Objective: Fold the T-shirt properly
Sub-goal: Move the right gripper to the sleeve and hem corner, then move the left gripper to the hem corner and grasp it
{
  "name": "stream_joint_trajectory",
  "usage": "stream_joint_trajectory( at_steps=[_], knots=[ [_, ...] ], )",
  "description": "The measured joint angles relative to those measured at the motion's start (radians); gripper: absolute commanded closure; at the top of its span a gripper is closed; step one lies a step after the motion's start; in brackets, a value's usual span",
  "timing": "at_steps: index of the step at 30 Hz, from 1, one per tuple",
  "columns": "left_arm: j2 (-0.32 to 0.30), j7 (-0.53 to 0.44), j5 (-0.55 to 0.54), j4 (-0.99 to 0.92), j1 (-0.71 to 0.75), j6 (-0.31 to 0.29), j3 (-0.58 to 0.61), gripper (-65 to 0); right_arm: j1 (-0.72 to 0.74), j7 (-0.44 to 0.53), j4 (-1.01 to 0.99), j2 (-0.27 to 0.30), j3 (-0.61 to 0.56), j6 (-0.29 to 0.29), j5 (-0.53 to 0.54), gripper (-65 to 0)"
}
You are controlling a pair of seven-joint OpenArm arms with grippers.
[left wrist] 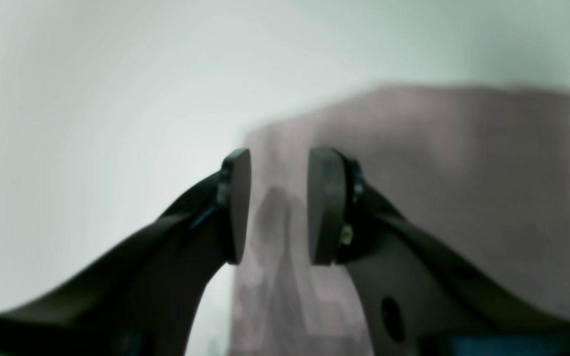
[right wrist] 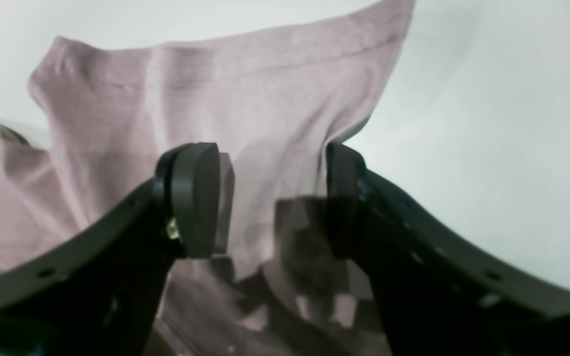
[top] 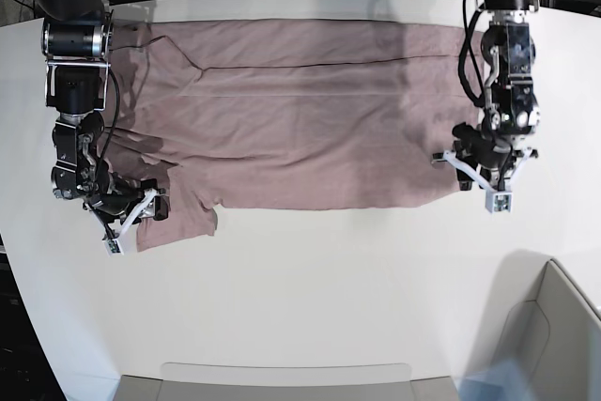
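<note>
The dusty-pink T-shirt [top: 300, 138] lies flat across the far half of the white table, its lower part doubled over along a lengthwise fold. My left gripper [top: 479, 185] hovers at the shirt's right edge. In the left wrist view it [left wrist: 280, 158] is open, with a clear gap between its pads and the cloth [left wrist: 438, 163] blurred behind. My right gripper [top: 136, 218] is at the sleeve on the near left. In the right wrist view its jaws [right wrist: 271, 153] stand wide apart, straddling the sleeve cloth [right wrist: 215, 89] without pinching it.
The white table [top: 310, 279] stretches bare toward the front. A grey bin [top: 554, 326] stands at the near right corner. A grey tray edge [top: 282, 382] runs along the front. Cables and dark equipment line the back edge.
</note>
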Motion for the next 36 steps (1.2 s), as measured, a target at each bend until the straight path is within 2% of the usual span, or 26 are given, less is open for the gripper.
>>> stream_joint_trajectory(
  at_steps=[3,5,9,12,13,15,17,27,29,30,31,36],
  knots=[
    [-0.041,-0.006,-0.01,-0.127,-0.088,-0.008,0.063,-20.2,-0.001,-0.003,0.0,0.014,-0.002,0.003,-0.002,-32.9],
    [-0.061,-0.006,-0.082,-0.192,-0.124,-0.008,0.088,-20.2,-0.002,-0.003,0.0,0.021,-0.002,0.003,-0.004,-32.9],
    [-0.152,-0.006,-0.297,-0.236,-0.14,-0.008,0.1,-20.3,-0.004,-0.004,0.0,0.031,-0.002,0.003,-0.002,-32.9],
    [-0.212,-0.006,-0.341,-0.237,-0.139,-0.006,0.098,-20.3,-0.006,-0.005,0.0,0.037,-0.002,0.003,-0.003,-32.9],
    [-0.222,-0.011,-0.342,-0.237,-0.134,-0.03,0.094,-20.3,-0.006,-0.004,0.0,0.039,-0.002,0.003,-0.003,-32.9],
    [-0.227,-0.016,-0.345,-0.238,-0.122,-0.105,0.092,-20.3,-0.006,-0.005,-0.001,0.04,-0.002,0.003,-0.003,-32.9],
    [-0.214,-0.006,-0.351,-0.267,-0.117,-0.149,0.097,-20.2,-0.006,-0.004,-0.002,0.039,-0.002,0.003,-0.003,-32.9],
    [-0.201,-0.006,-0.354,-0.327,-0.127,-0.151,0.101,-20.3,-0.005,0.0,-0.001,0.019,0.0,-0.001,-0.008,-32.9],
    [-0.188,-0.004,-0.355,-0.352,-0.134,-0.149,0.138,-20.3,-0.005,0.002,-0.001,0.017,0.0,-0.001,-0.008,-32.9],
    [-0.188,-0.033,-0.357,-0.353,-0.137,-0.149,0.155,-20.3,-0.004,0.002,-0.002,0.017,0.0,-0.001,-0.008,-32.9],
    [-0.188,-0.006,-0.357,-0.353,-0.146,-0.149,0.172,-20.3,-0.003,0.0,-0.001,0.015,0.0,-0.001,-0.009,-32.9],
    [-0.18,-0.008,-0.359,-0.35,-0.163,-0.152,0.199,-20.3,-0.001,-0.001,-0.002,0.009,0.0,-0.001,-0.008,-32.9]
  ],
)
